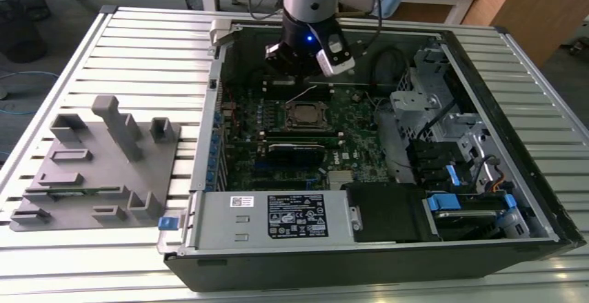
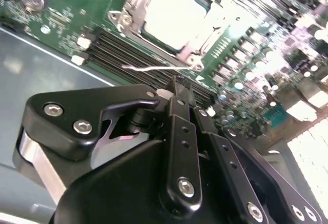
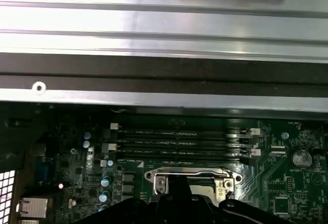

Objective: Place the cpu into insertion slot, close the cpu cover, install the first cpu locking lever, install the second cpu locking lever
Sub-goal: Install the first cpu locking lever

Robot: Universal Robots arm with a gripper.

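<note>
Hovering low over the board (image 1: 359, 113) in the open case (image 1: 368, 272), close to the wall opposite the supply (image 1: 294, 217), fingers (image 2: 180, 116) pinched tight together with nothing between them, tips just beside a thin wire lever (image 2: 154, 68) standing free along one edge of the slot (image 2: 201, 38). Spotting the cpu (image 2: 177, 16) already seated in the slot, about mid-board, bright silver top showing through the window of the cover (image 2: 134, 3) lying flat around it. Over by the counter (image 1: 138, 47) edge on the exterior view's left, a grey fixture (image 1: 92, 165), right beside the case.
</note>
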